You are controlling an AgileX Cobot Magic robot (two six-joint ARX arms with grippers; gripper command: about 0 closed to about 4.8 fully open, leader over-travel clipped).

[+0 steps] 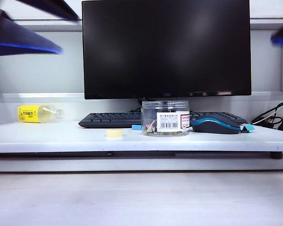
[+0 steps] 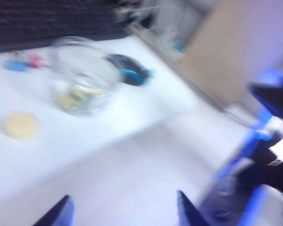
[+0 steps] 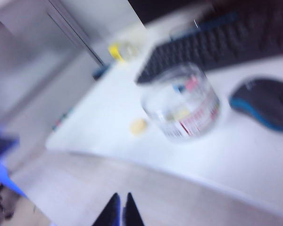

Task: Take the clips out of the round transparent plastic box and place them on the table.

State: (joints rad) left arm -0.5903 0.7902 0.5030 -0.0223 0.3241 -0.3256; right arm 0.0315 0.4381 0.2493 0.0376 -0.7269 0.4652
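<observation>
Overhead, both grippers blur – left gripper [image 2: 121,209] agape, right gripper [image 3: 120,209] pinched.

The round transparent plastic box [image 1: 165,117] looks clear and glossy, with a paper label; the smooth white table [image 1: 61,137] is matt; the black-and-blue plastic mouse [image 1: 216,125] shines slightly

A dark monitor [image 1: 166,47] is standing at twelve o'clock before a pale grey wall [image 1: 37,70]. Pale wood-look desktop [image 1: 141,197] is stretching across at six o'clock, catching soft, even light.
</observation>
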